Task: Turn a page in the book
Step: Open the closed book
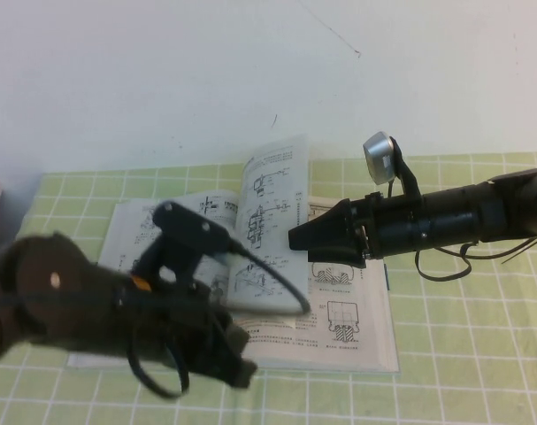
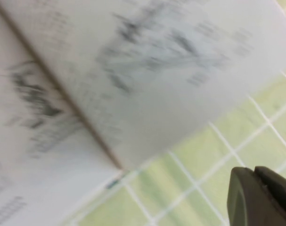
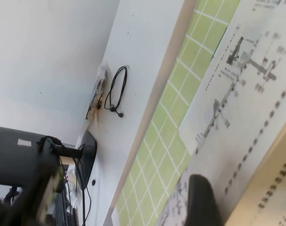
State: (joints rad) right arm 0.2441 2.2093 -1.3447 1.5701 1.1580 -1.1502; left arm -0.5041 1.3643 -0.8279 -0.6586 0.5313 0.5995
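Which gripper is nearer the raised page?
Right. The right gripper is open beside the raised page, its tip about at the page's edge. The left gripper sits past the book's near edge, below the page.

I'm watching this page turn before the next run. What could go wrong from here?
The page stands upright mid-turn and unheld; it may flop back onto the right side. The right gripper, jaws open beside it, could crease it if it pushes on. The left gripper, at the book's near edge, might snag.

Green-and-white checked table (image 1: 480, 354); the book (image 1: 348, 341) lay open flat at centre, one page (image 1: 272, 190) standing up mid-spread.
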